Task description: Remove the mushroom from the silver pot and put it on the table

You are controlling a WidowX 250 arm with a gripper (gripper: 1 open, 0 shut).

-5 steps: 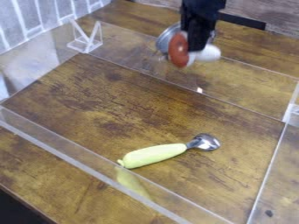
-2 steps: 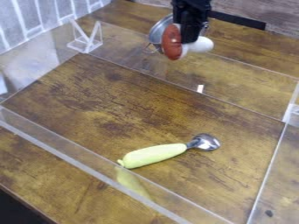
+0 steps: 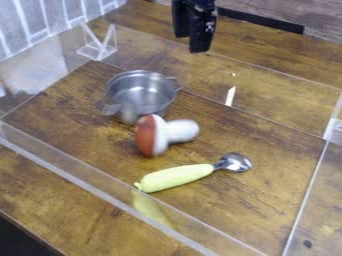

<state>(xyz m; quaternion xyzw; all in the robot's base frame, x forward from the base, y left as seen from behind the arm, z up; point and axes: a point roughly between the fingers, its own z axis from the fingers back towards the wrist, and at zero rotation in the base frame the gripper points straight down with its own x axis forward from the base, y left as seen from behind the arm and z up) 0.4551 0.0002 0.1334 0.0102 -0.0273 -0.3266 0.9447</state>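
Apart from everything, the black two-fingered claw (image 3: pixel 195 42) hangs beyond the shiny steel pot (image 3: pixel 140 92); whether its fingers are spread I cannot tell. A moment ago it was at the red-capped, white-stemmed toy mushroom (image 3: pixel 163 135), now lying on the brown wooden bench (image 3: pixel 83 118), outside the pot. Removal looks done.
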